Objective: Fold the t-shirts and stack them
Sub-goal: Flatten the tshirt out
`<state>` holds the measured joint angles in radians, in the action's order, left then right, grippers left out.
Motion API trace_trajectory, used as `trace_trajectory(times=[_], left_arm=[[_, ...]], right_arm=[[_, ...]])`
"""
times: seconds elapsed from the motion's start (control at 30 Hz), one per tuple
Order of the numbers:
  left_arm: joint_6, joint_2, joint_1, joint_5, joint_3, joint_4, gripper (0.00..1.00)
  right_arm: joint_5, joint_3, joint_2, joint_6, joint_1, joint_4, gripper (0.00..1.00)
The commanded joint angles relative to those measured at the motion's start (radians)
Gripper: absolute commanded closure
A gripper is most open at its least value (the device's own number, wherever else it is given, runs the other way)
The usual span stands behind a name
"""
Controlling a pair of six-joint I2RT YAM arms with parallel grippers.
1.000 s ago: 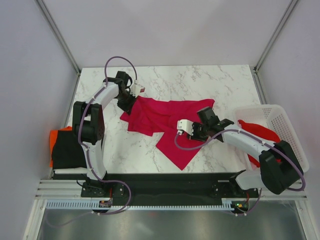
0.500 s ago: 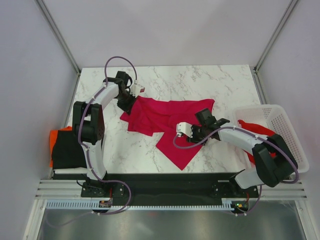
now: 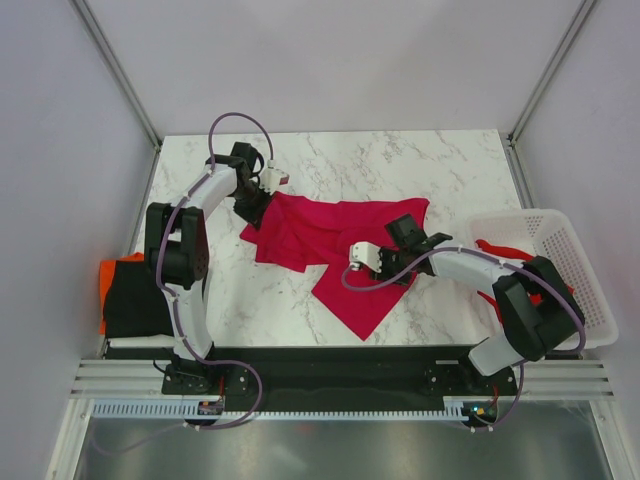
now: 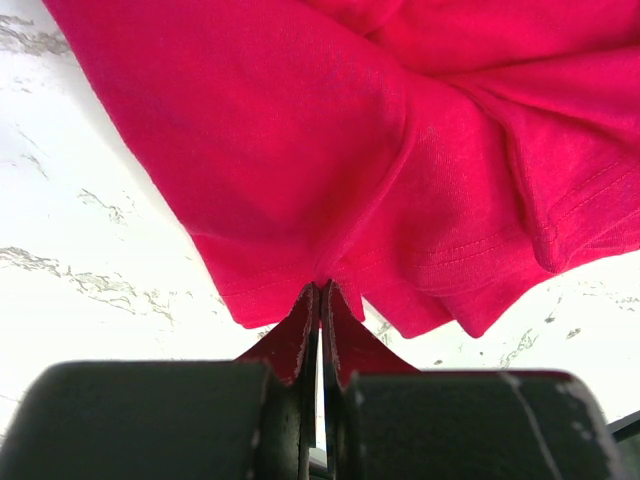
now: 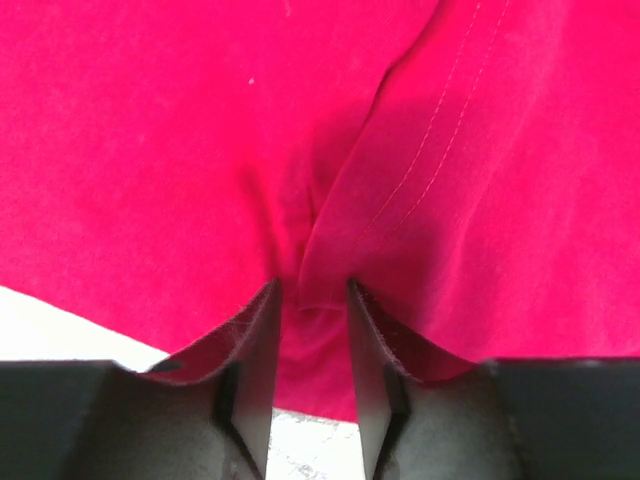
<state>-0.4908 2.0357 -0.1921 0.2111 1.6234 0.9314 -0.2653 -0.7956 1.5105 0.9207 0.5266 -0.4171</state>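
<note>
A crimson-pink t-shirt point(image 3: 330, 235) lies crumpled across the middle of the marble table. My left gripper point(image 3: 252, 208) is at its far-left corner, shut on the hem; in the left wrist view the jaws point(image 4: 322, 288) pinch the cloth point(image 4: 300, 130) tight. My right gripper point(image 3: 388, 268) presses down on the shirt's near-right part. In the right wrist view its jaws point(image 5: 312, 285) stand apart, open, with a raised ridge of the cloth point(image 5: 150, 150) between the fingers. A folded black t-shirt point(image 3: 135, 300) lies on an orange one point(image 3: 108, 275) at the table's near-left edge.
A white lattice basket point(image 3: 570, 235) stands off the table's right edge with a red t-shirt point(image 3: 520, 262) in it. Bare marble point(image 3: 400, 160) shows behind the crimson shirt and at its near left. Frame posts rise at the back corners.
My right gripper has come down a little onto the shirt, and its elbow has swung in toward the table. The left gripper and its hold are unchanged.
</note>
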Motion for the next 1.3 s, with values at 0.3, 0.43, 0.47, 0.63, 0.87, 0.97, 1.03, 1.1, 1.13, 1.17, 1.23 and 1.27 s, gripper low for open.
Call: trace_trajectory(times=[0.3,0.43,0.47,0.63,0.87,0.97,1.03,1.1,1.13,1.17,1.23,1.27], left_arm=[[0.023,0.009,0.003,-0.006,0.006,-0.011,0.98],[0.024,0.014,0.003,0.001,0.012,-0.011,0.98],[0.024,0.015,0.003,0.002,0.013,-0.011,0.98],[0.024,0.021,0.003,0.010,0.029,-0.011,0.98],[0.024,0.018,0.003,0.011,0.030,-0.009,0.98],[0.020,0.000,0.005,0.011,0.038,-0.008,0.98],[0.008,-0.020,0.008,-0.001,0.047,-0.005,0.98],[-0.012,-0.054,0.023,-0.044,0.081,-0.002,0.98],[-0.020,-0.068,0.029,-0.056,0.099,0.001,0.98],[-0.031,-0.090,0.037,-0.074,0.142,0.006,0.98],[-0.035,-0.112,0.066,-0.088,0.194,0.006,0.98],[-0.037,-0.127,0.086,-0.095,0.252,0.007,0.98]], right_arm=[[0.008,-0.045,-0.007,-0.022,0.004,0.020,0.85],[0.012,-0.056,-0.027,-0.026,0.006,-0.002,0.87],[0.012,-0.059,-0.027,-0.028,0.006,-0.005,0.86],[0.024,-0.089,-0.012,-0.055,0.004,-0.008,0.88],[0.032,-0.122,-0.009,-0.071,0.006,-0.026,1.00],[0.070,-0.165,-0.038,-0.100,-0.014,-0.032,1.00],[0.095,-0.241,-0.052,-0.152,-0.048,-0.026,1.00],[0.159,-0.316,-0.052,-0.201,-0.129,0.001,1.00],[0.179,-0.402,-0.047,-0.230,-0.157,0.018,1.00],[0.201,-0.450,-0.026,-0.240,-0.213,0.023,1.00],[0.248,-0.592,0.002,-0.262,-0.264,0.029,1.00],[0.259,-0.682,0.032,-0.267,-0.304,0.029,1.00]])
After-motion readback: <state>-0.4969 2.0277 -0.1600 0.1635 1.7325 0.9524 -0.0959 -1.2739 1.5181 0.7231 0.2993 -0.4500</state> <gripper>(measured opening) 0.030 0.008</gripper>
